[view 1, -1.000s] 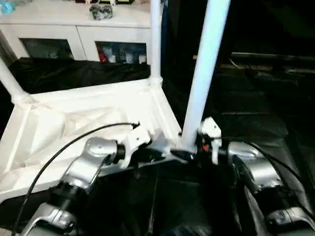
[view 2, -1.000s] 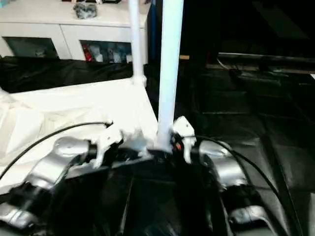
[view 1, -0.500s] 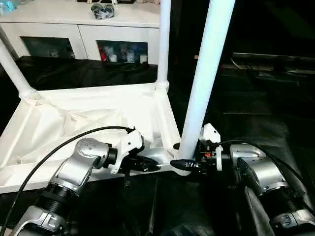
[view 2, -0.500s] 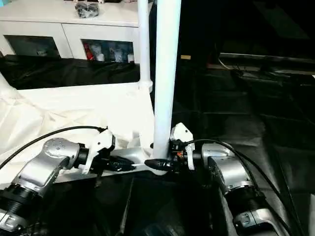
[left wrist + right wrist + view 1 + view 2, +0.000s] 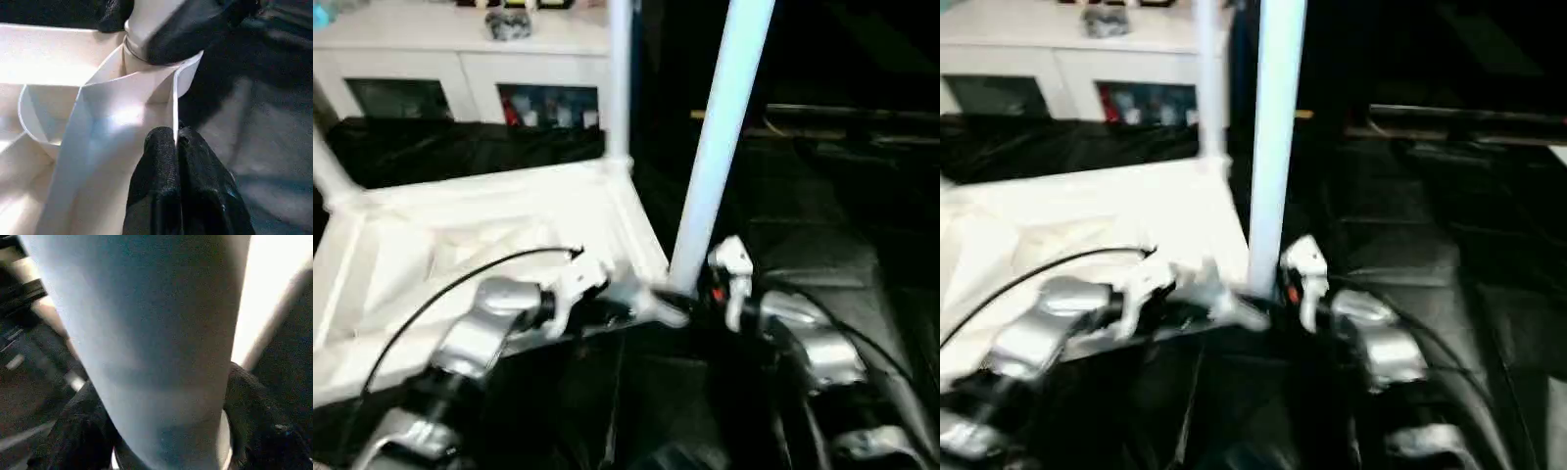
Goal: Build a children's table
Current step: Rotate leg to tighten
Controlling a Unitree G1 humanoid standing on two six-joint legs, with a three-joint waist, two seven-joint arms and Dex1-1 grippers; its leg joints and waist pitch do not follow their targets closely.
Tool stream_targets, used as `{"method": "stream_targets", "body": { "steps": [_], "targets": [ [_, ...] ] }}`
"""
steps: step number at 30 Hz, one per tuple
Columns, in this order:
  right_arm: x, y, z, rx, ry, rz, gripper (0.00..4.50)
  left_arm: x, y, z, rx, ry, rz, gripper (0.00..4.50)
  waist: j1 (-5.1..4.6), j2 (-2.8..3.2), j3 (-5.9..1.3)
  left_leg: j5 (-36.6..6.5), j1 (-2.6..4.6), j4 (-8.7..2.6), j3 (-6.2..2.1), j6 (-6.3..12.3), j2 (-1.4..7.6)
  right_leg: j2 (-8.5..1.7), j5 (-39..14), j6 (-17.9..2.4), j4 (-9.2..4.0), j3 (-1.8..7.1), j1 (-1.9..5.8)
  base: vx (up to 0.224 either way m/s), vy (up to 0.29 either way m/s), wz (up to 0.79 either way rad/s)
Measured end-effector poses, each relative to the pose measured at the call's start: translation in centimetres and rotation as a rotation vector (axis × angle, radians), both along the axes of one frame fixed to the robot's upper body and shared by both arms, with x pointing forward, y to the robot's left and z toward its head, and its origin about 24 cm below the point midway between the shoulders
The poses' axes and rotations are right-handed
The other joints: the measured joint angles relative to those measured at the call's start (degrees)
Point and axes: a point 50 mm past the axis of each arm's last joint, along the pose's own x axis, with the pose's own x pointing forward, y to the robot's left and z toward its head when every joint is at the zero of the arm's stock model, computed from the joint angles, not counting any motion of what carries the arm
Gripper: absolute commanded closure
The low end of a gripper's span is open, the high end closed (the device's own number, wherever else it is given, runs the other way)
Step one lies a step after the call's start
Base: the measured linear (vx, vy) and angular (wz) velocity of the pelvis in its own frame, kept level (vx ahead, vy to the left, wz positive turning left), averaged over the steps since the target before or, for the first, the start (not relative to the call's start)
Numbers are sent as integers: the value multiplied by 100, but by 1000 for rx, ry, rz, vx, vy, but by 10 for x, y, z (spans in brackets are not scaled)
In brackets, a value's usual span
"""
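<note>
Two black-fingered grippers meet at the near corner of an upturned white children's table. Its top [image 5: 460,245] lies face down, ribbed underside up, on a black-covered surface [image 5: 822,225], and tilts somewhat.

On the robot's left, the left gripper [image 5: 176,147] is clenched on the thin rim of the top beside the near corner socket; the wrist view shows its two fingers pressed together with the white edge between them. On the robot's right, the right gripper [image 5: 161,431] has its fingers [image 5: 244,401] set on either side of the near leg [image 5: 720,147] just above the socket [image 5: 146,44]. They stand partly spread around the tube and look to be in contact with it, though how firmly they grip cannot be judged.

That leg rises tall and nearly upright from the corner. Two more legs stand in the far sockets: one at the far right corner [image 5: 619,78], one at the far left [image 5: 331,166]. Behind the work is a white cabinet [image 5: 470,59] with glass doors.

The step in hand seems to be seating the near leg in its socket while the left gripper steadies the top. Next, the leg probably needs pressing or turning straight down into the socket, kept in line with it, with the rim held fast so the top does not slide or tip.
</note>
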Motion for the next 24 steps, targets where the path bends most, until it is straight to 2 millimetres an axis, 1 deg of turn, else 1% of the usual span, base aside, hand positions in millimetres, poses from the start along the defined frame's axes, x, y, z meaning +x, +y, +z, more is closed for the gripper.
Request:
{"method": "stream_targets", "body": {
  "steps": [2,4,7,10,11,12,13,14,16,18,20,24],
  "targets": [
    [9,6,0,-5,-7,-148,192,6,-10,0,6,-32,72,450,-18,6,-4,2,2,-2,0,-4,0,0,0,0,1,0,0,0,0,0],
    [13,10,0,-15,-8,-242,192,9,-18,-1,12,-51,118,450,-19,13,-9,2,2,-3,0,-4,-1,0,0,0,0,1,3,0,0,0],
    [15,11,0,-32,-20,-286,192,9,-24,-2,9,-59,144,450,-13,37,-23,2,-1,-3,0,-3,-2,0,-1,2,-3,3,2,0,0,0],
    [19,11,1,-37,-22,-294,192,10,-27,-2,8,-67,157,450,-12,40,-24,2,-5,-3,0,-3,-2,0,-1,2,-4,2,-1,0,0,0],
    [19,10,1,-32,-20,-297,157,10,-27,-2,8,-68,158,450,-10,40,-24,2,-6,-3,0,-3,-2,0,-1,2,-5,2,0,0,0,0],
    [20,11,2,-27,-18,-301,136,10,-27,-2,9,-69,159,450,-11,40,-24,2,-6,-3,0,-2,-2,0,-1,2,-5,2,-1,0,0,0],
    [20,11,2,-25,-17,-299,122,10,-27,-2,9,-70,159,450,-10,40,-24,2,-6,-3,0,-2,-2,0,-1,2,-6,2,-1,0,0,0],
    [19,10,2,-24,-15,-286,122,9,-27,-2,8,-69,157,450,-13,40,-24,2,-7,-3,0,-2,-2,0,-1,2,-7,2,0,0,0,0],
    [19,9,2,-26,-16,-266,96,9,-27,-2,7,-67,152,450,-12,40,-24,2,-7,-3,0,-2,-2,0,-1,2,-8,2,-1,0,0,0],
    [18,5,3,-50,-25,-216,81,9,-27,-2,4,-64,137,450,-9,42,-24,1,-9,-5,0,-1,-2,0,-1,2,-10,2,-1,0,0,0],
    [16,2,4,-97,-47,-139,81,8,-25,-1,-2,-56,110,450,1,46,-23,1,-10,-8,0,-1,-2,0,-1,2,-9,1,-4,0,0,0],
    [11,-3,4,-127,-60,-31,81,5,-19,-1,-10,-35,60,450,49,58,-21,2,-8,-10,0,-2,-1,0,-2,2,-7,-2,-4,0,0,0]
  ]
}}
